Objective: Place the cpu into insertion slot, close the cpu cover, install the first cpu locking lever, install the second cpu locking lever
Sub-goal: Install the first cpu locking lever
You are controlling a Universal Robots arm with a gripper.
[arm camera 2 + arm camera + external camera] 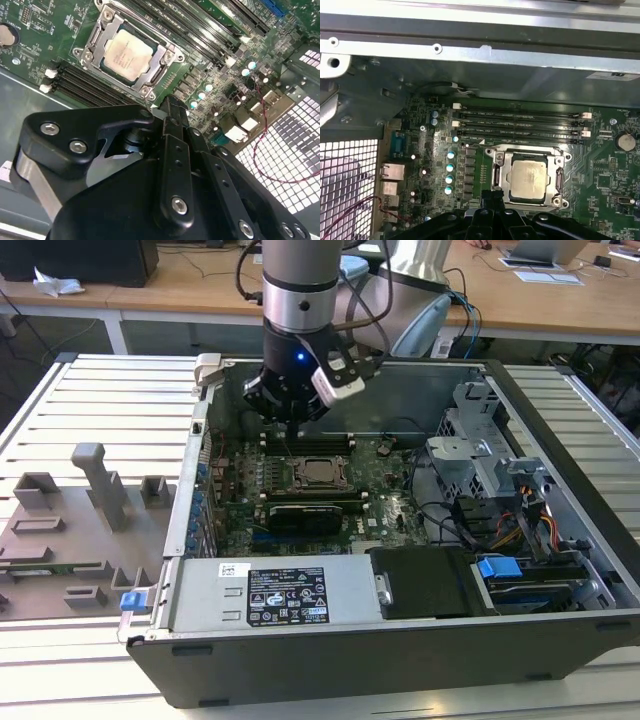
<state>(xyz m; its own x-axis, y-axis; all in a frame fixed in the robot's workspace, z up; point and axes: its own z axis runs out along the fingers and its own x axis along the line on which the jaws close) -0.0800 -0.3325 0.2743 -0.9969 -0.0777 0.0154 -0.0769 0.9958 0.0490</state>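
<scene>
The case (pixel 400 660) lies open on the slatted tabletop (pixel 110 400), with the green motherboard (pixel 395 512) flat inside it. The cpu (pixel 125 54) sits in the insertion slot, which is hidden beneath it and the cover (pixel 107 24). The cover lies flat, and the cpu's silver-grey top shows through its window. A thin metal lever stands raised from the cover's far-left corner; whether the other is hooked down cannot be told. In the exterior view the gripper (pixel 291 428) hangs from the arm (pixel 300 290) inside the case, over the memory slots (pixel 305 443) on the far side of the cpu, near the case's back wall. In the second wrist view its fingers (pixel 173 125) look pressed together with nothing between them, and their tip is just beside one corner of the cover; whether it touches the board cannot be told. In the first wrist view the tip is next to the cover's edge. The black card (pixel 305 512) stands on the near side of the cpu. A silver power supply (pixel 270 595) fills the case's near edge, and drive bays with coloured cables (pixel 520 530) are toward the exterior view's right. A grey fixture tray (pixel 80 530) rests on the tabletop at the exterior view's left, apart from the case.
</scene>
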